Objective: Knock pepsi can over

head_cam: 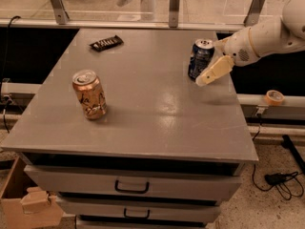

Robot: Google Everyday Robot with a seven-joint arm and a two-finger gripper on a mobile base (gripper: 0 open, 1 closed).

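Dark blue aluminium pepsi can [200, 58] with the silver top: upright, on the far right part of the flat grey table top [152, 128], close to its right edge. Your cream-coloured gripper [213, 70] hangs just beside the can on its right, level with its upper half. Touching or a hair apart: not resolvable. Apart or together: cannot tell from this view. (notes)

So what do I watch for first? (operator)

Contact height. Your gripper sits near the upper half of the can. Judgement: a push lower down may slide the can leftward on the smooth top and leave it standing. Aim nearer the rim if you want it to tip. (notes)

And if it does tip? (operator)

Rolling. A round can lying on a smooth, slightly shiny surface may keep going. The right edge is near, and below it lie the ledge with the small tan roll of tape [274, 97] and the floor cables. If your push drags the can rightward, expect it to go over the side. A leftward push gives it more table. (notes)

Anything else in the way? (operator)

Little. The orange-gold soda can [89, 94] stands well apart at front left, and the dark wrapped bar [106, 43] lies at back left. A glancing, off-centre hit is the other worry, since the can may spin aside and stay up. (notes)
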